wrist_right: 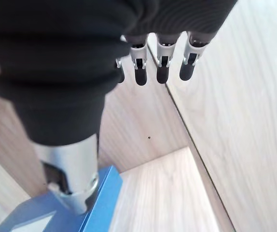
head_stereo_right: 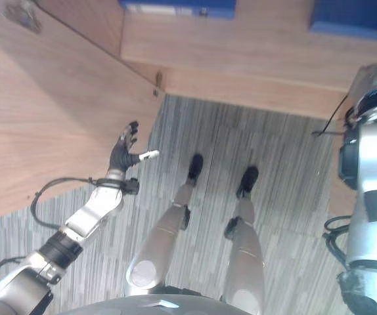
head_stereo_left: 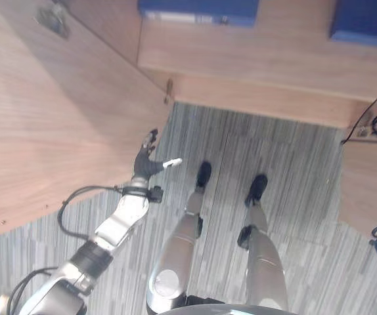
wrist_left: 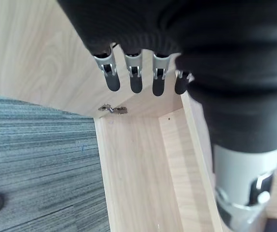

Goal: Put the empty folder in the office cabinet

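Two blue folders lie on the cabinet's wooden shelf, one at the back left and one at the back right. Which one is empty I cannot tell. My left hand is open beside the hinged edge of the open cabinet door, thumb sticking out, holding nothing. Its straight fingers point at the cabinet's bare inner wall. My right hand's fingers are straight inside the cabinet, with a blue folder's corner beside the thumb. My right arm reaches in at the right.
The open door spreads across the left, with a hinge plate near its top and a hinge on the cabinet edge. Grey striped carpet covers the floor in front. A wooden side panel stands at the right.
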Controlling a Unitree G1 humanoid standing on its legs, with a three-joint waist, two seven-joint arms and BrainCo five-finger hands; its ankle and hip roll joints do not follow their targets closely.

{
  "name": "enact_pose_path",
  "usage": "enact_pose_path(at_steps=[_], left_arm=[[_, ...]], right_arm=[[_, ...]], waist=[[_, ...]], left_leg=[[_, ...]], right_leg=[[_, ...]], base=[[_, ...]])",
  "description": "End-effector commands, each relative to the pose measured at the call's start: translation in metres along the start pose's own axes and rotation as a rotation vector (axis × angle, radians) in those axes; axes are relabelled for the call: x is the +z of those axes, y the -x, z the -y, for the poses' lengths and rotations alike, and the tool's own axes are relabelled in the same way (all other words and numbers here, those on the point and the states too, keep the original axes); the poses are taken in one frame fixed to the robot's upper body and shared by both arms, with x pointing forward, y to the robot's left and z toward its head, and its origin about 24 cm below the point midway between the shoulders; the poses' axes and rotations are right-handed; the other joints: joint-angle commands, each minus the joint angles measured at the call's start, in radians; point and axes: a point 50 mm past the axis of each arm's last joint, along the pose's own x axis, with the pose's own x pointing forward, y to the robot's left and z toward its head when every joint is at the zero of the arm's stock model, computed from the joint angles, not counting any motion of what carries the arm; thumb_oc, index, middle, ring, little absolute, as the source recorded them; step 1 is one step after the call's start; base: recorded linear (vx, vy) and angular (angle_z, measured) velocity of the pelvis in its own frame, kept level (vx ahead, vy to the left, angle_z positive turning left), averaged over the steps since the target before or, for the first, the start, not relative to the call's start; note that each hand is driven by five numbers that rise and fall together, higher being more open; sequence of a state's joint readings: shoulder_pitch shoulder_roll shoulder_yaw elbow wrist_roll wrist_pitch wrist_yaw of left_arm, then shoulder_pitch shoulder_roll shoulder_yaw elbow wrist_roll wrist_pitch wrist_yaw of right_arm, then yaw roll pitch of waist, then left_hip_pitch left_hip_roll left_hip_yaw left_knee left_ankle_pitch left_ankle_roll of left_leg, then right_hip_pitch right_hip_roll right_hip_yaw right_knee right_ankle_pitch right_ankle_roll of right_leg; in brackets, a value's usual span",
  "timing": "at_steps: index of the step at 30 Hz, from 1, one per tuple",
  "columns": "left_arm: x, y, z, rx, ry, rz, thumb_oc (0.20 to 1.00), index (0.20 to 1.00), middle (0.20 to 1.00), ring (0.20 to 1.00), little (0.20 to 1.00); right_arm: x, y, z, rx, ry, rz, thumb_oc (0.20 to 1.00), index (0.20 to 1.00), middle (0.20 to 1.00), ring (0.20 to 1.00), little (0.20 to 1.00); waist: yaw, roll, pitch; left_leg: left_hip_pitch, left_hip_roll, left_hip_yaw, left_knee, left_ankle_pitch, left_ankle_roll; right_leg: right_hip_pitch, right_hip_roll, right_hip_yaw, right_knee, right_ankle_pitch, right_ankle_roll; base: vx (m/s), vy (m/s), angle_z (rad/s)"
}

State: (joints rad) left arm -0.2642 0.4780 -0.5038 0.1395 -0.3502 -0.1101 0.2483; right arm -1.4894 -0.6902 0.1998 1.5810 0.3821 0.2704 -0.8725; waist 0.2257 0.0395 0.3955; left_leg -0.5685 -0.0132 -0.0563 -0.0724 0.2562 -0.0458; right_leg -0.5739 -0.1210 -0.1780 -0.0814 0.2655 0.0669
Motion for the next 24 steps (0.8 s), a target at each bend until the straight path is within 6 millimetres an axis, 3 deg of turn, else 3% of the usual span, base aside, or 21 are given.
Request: enact_pose_path(at_steps=[1, 2, 3, 4, 5, 9, 10, 11, 13, 17, 18, 19, 20, 21, 22, 23, 24], left_arm=[[-0.039, 0.020, 0.008, -0.006, 0.030, -0.163, 1.000, 1.000, 1.000, 1.000, 1.000], [-0.045, 0.022, 0.008, 0.004, 0.031, -0.194, 1.000, 1.000, 1.000, 1.000, 1.000], [-0.046, 0.023, 0.008, 0.005, 0.030, -0.197, 1.000, 1.000, 1.000, 1.000, 1.000], [-0.062, 0.028, 0.011, 0.025, 0.033, -0.272, 1.000, 1.000, 1.000, 1.000, 1.000], [-0.063, 0.029, 0.011, 0.026, 0.033, -0.274, 1.000, 1.000, 1.000, 1.000, 1.000], [-0.086, 0.041, 0.014, 0.054, 0.029, -0.384, 1.000, 1.000, 1.000, 1.000, 1.000], [-0.090, 0.044, 0.014, 0.062, 0.028, -0.404, 1.000, 1.000, 1.000, 1.000, 1.000], [-0.099, 0.052, 0.011, 0.078, 0.018, -0.447, 1.000, 1.000, 1.000, 1.000, 1.000], [-0.110, 0.063, 0.004, 0.107, 0.004, -0.500, 1.000, 1.000, 1.000, 1.000, 1.000], [-0.133, 0.081, -0.007, 0.165, 0.000, -0.615, 1.000, 1.000, 1.000, 1.000, 1.000], [-0.143, 0.089, -0.011, 0.186, -0.027, -0.672, 1.000, 1.000, 1.000, 1.000, 1.000], [-0.162, 0.105, -0.018, 0.218, -0.058, -0.788, 1.000, 1.000, 1.000, 1.000, 1.000], [-0.162, 0.105, -0.018, 0.218, -0.058, -0.788, 1.000, 1.000, 1.000, 1.000, 1.000], [-0.171, 0.115, -0.022, 0.231, -0.080, -0.842, 1.000, 1.000, 1.000, 1.000, 1.000], [-0.189, 0.138, -0.021, 0.221, -0.093, -0.974, 1.000, 1.000, 1.000, 1.000, 1.000], [-0.189, 0.138, -0.021, 0.220, -0.093, -0.973, 1.000, 1.000, 1.000, 1.000, 1.000], [-0.195, 0.148, -0.023, 0.204, -0.117, -1.029, 1.000, 1.000, 1.000, 1.000, 1.000]], right_arm=[[-0.069, 0.003, -0.018, 0.010, 0.238, -0.018, 1.000, 1.000, 1.000, 1.000, 1.000], [-0.084, 0.012, -0.027, 0.046, 0.250, -0.057, 1.000, 1.000, 1.000, 1.000, 1.000], [-0.086, 0.012, -0.028, 0.047, 0.251, -0.059, 1.000, 1.000, 1.000, 1.000, 1.000], [-0.121, 0.034, -0.046, 0.126, 0.305, -0.115, 1.000, 1.000, 1.000, 1.000, 1.000], [-0.122, 0.035, -0.046, 0.127, 0.306, -0.116, 1.000, 1.000, 1.000, 1.000, 1.000], [-0.192, 0.094, -0.077, 0.340, 0.384, -0.173, 1.000, 1.000, 1.000, 1.000, 1.000], [-0.211, 0.111, -0.081, 0.400, 0.398, -0.189, 1.000, 1.000, 1.000, 1.000, 1.000], [-0.245, 0.127, -0.079, 0.479, 0.402, -0.244, 1.000, 1.000, 1.000, 1.000, 1.000], [-0.265, 0.132, -0.074, 0.525, 0.416, -0.236, 1.000, 1.000, 1.000, 1.000, 1.000], [-0.272, 0.124, -0.071, 0.654, 0.417, -0.153, 1.000, 1.000, 1.000, 1.000, 1.000], [-0.265, 0.122, -0.074, 0.733, 0.384, -0.103, 1.000, 1.000, 1.000, 1.000, 1.000], [-0.248, 0.115, -0.075, 0.846, 0.380, 0.041, 1.000, 1.000, 1.000, 1.000, 1.000], [-0.248, 0.115, -0.075, 0.846, 0.380, 0.041, 1.000, 1.000, 1.000, 1.000, 1.000], [-0.229, 0.105, -0.073, 0.907, 0.377, 0.156, 1.000, 1.000, 1.000, 1.000, 1.000], [-0.195, 0.082, -0.065, 0.980, 0.382, 0.324, 1.000, 1.000, 1.000, 1.000, 1.000], [-0.194, 0.082, -0.065, 0.980, 0.381, 0.325, 1.000, 1.000, 1.000, 1.000, 1.000], [-0.178, 0.068, -0.056, 1.005, 0.403, 0.406, 1.000, 1.000, 1.000, 1.000, 1.000]], waist=[[-0.009, 0.000, -0.091], [-0.017, 0.000, -0.097], [-0.018, -0.001, -0.093], [-0.035, -0.005, -0.106], [-0.036, -0.006, -0.104], [-0.069, -0.013, -0.132], [-0.081, -0.016, -0.142], [-0.101, -0.019, -0.172], [-0.117, -0.024, -0.202], [-0.145, -0.035, -0.244], [-0.160, -0.043, -0.257], [-0.180, -0.056, -0.280], [-0.180, -0.056, -0.281], [-0.191, -0.063, -0.292], [-0.209, -0.072, -0.308], [-0.209, -0.072, -0.309], [-0.220, -0.077, -0.320]], left_leg=[[0.148, 0.016, 0.003, -0.014, -0.204, -0.019], [0.170, 0.015, 0.006, -0.013, -0.210, -0.015], [0.177, 0.014, 0.006, -0.013, -0.211, -0.015], [0.228, 0.013, 0.015, -0.010, -0.221, -0.008], [0.233, 0.013, 0.015, -0.011, -0.222, -0.008], [0.326, 0.014, 0.029, -0.010, -0.241, 0.006], [0.344, 0.013, 0.031, -0.013, -0.239, 0.011], [0.384, 0.016, 0.038, -0.013, -0.247, 0.016], [0.421, 0.016, 0.043, -0.015, -0.255, 0.021], [0.471, 0.021, 0.050, -0.015, -0.261, 0.021], [0.490, 0.025, 0.057, -0.015, -0.264, 0.019], [0.514, 0.026, 0.072, -0.015, -0.269, 0.019], [0.513, 0.026, 0.072, -0.015, -0.269, 0.019], [0.527, 0.027, 0.082, -0.015, -0.273, 0.018], [0.551, 0.030, 0.099, -0.015, -0.280, 0.015], [0.548, 0.029, 0.099, -0.015, -0.278, 0.015], [0.566, 0.032, 0.108, -0.015, -0.286, 0.013]], right_leg=[[0.159, -0.017, -0.046, 0.005, -0.185, 0.070], [0.182, -0.020, -0.046, 0.006, -0.186, 0.069], [0.189, -0.020, -0.046, 0.005, -0.187, 0.070], [0.239, -0.025, -0.045, 0.007, -0.194, 0.070], [0.244, -0.025, -0.046, 0.006, -0.194, 0.071], [0.332, -0.037, -0.043, 0.014, -0.209, 0.074], [0.345, -0.040, -0.042, 0.017, -0.207, 0.075], [0.375, -0.045, -0.040, 0.023, -0.211, 0.079], [0.401, -0.047, -0.038, 0.029, -0.214, 0.081], [0.438, -0.046, -0.032, 0.041, -0.219, 0.084], [0.449, -0.045, -0.026, 0.046, -0.219, 0.085], [0.465, -0.043, -0.014, 0.048, -0.217, 0.084], [0.464, -0.043, -0.014, 0.048, -0.217, 0.084], [0.472, -0.041, -0.009, 0.050, -0.215, 0.085], [0.487, -0.036, 0.005, 0.053, -0.219, 0.085], [0.484, -0.037, 0.005, 0.053, -0.217, 0.085], [0.496, -0.035, 0.011, 0.053, -0.220, 0.087]], base=[[0.02, 0.124, -0.10], [0.01, 0.093, -0.11], [0.03, 0.092, -0.12], [0.02, 0.059, -0.13], [0.03, 0.092, -0.12], [0.05, 0.062, -0.05], [0.11, 0.076, -0.10], [0.11, 0.083, -0.11], [0.10, 0.053, -0.11], [0.06, 0.038, -0.19], [0.05, 0.023, -0.19], [0.04, 0.014, -0.13], [0.05, 0.012, -0.10], [0.04, 0.025, -0.37], [0.03, 0.025, -0.37], [0.04, 0.028, -0.37], [0.03, 0.013, -0.20]])
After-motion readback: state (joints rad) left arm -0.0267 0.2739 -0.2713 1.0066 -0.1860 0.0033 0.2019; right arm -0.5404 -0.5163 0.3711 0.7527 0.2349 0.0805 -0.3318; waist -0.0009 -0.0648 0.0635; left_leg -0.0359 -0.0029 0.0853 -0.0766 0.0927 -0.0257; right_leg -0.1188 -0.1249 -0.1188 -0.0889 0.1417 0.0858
